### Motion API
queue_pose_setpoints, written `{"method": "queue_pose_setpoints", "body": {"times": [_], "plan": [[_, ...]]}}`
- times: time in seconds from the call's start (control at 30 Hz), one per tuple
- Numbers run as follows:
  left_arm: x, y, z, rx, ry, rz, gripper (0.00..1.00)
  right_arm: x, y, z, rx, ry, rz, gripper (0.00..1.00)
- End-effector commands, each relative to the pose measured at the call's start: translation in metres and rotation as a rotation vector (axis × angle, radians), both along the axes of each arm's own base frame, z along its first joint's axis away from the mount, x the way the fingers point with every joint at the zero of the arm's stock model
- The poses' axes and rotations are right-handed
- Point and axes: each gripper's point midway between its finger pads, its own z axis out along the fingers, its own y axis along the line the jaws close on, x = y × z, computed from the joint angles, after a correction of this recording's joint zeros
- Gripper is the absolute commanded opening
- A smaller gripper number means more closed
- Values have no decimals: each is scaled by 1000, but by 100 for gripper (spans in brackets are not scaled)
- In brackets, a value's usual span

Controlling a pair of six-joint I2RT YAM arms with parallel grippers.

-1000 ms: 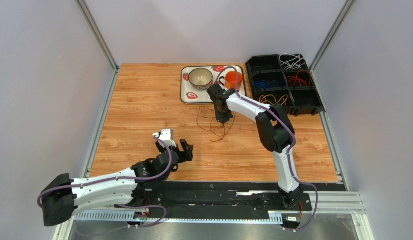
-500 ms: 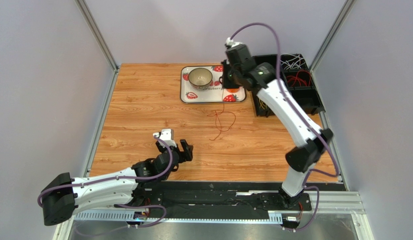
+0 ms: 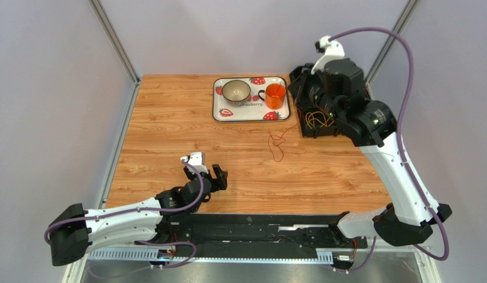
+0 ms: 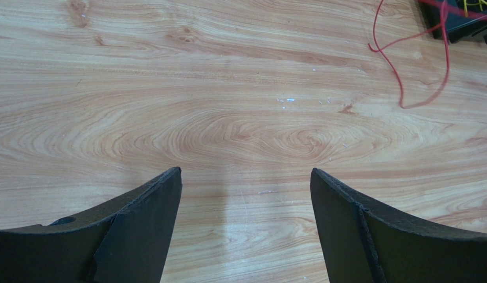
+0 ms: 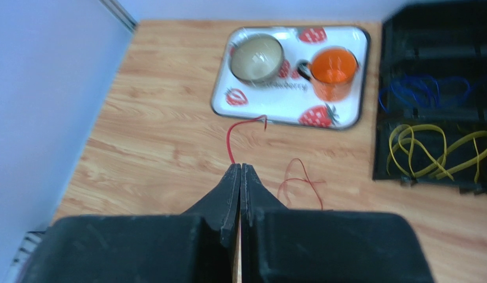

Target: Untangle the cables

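One red cable trails over the wood between the tray and the organizer. My right gripper is raised high by the organizer's front left corner. Seen from the right wrist, its jaws are pressed together and the red cable comes out of the tip, while another red loop lies below on the wood. Blue cables and yellow cables lie in organizer compartments. My left gripper rests low near the front edge, open and holding nothing; the red cable lies far ahead to its right.
A strawberry-print tray at the back holds a bowl and an orange cup. The black organizer stands at the back right, largely hidden by my right arm. Grey walls enclose the table on three sides.
My right arm has risen from the table centre and swung right toward the organizer, dragging the red cable rightward with it. The left arm has stayed still.
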Motion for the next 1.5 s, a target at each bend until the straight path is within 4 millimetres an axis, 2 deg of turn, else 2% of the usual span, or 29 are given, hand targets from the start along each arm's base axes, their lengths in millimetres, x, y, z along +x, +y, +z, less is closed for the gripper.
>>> {"method": "queue_pose_setpoints", "body": {"times": [0.0,0.03,0.13,0.3,0.33,0.43,0.63,0.77,0.8,0.87,0.9,0.93,1.03,1.1,1.23,1.47], "plan": [[4,-7,16,-50,-22,6,88,12,-9,-110,-133,231,-136,0],[4,-7,16,-53,-24,4,88,10,-12,-148,-189,302,-149,0],[4,-9,16,-54,-27,-2,88,10,-10,-194,-242,390,-148,0],[4,-10,16,-44,-24,-3,88,20,-11,-230,-297,440,-194,0],[4,-9,15,-41,-23,-3,88,21,-10,-246,-313,472,-200,0],[4,-8,16,-48,-25,1,88,24,-2,-272,-332,527,-184,0],[3,-7,17,-56,-30,1,88,35,24,-296,-333,524,-62,0],[3,-6,17,-52,-31,3,88,38,15,-297,-377,522,-98,2],[4,-7,18,-55,-32,3,88,37,12,-294,-376,519,-114,16],[3,-7,17,-54,-31,2,88,31,2,-294,-390,544,-157,32],[3,-7,17,-54,-31,2,88,29,1,-290,-364,557,-184,46],[4,-7,17,-55,-32,2,88,26,-2,-290,-363,574,-196,50],[4,-7,17,-54,-33,1,88,13,-14,-300,-393,636,-241,76],[4,-8,17,-53,-32,-1,88,14,-23,-306,-413,637,-283,78],[4,-9,17,-48,-29,-4,88,13,-42,-334,-436,718,-337,78],[4,-9,17,-51,-28,-3,88,30,-50,-365,-441,757,-313,73]]}}
